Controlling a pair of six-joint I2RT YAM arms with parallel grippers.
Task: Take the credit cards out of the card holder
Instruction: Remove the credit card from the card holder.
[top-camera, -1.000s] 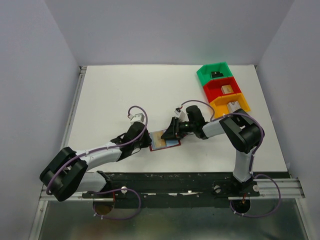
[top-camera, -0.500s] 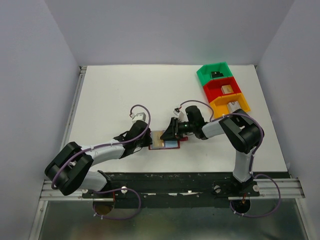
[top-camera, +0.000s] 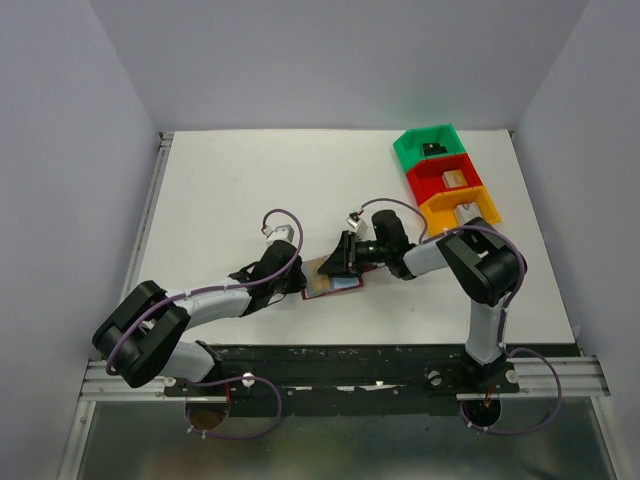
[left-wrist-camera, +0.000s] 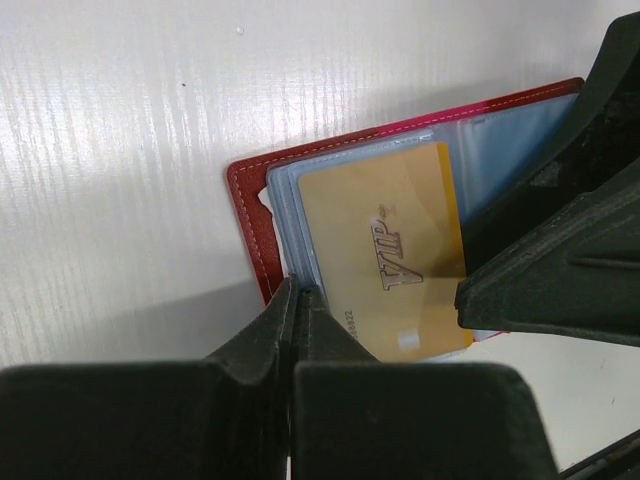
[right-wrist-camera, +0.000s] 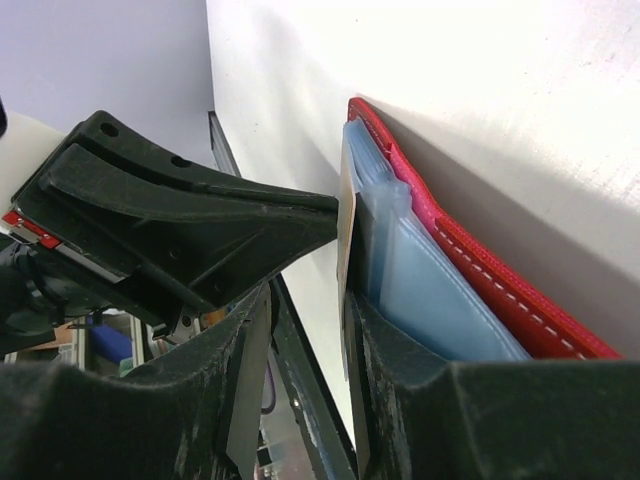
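The dark red card holder (top-camera: 348, 283) lies open near the table's front middle, its light blue sleeves (left-wrist-camera: 505, 140) showing. In the left wrist view its red border (left-wrist-camera: 245, 205) frames a gold-tan credit card (left-wrist-camera: 385, 250) marked VIP lying on the sleeves. My left gripper (top-camera: 299, 281) is shut, its tips (left-wrist-camera: 297, 292) pinching the near-left edge of the blue sleeves. My right gripper (top-camera: 341, 262) is open over the holder's right half; the gold card's edge (right-wrist-camera: 345, 235) stands against its right finger (right-wrist-camera: 385, 345). The other cards are hidden.
Green (top-camera: 430, 148), red (top-camera: 445, 178) and orange (top-camera: 462, 208) bins stand in a row at the back right, each with small items. The left gripper's black body (right-wrist-camera: 190, 225) sits close in front of the right gripper. The table's front edge (top-camera: 350, 347) is near.
The card holder has turned and shifted slightly towards the right. The left gripper has stretched in to its edge; the right gripper has edged up and left.
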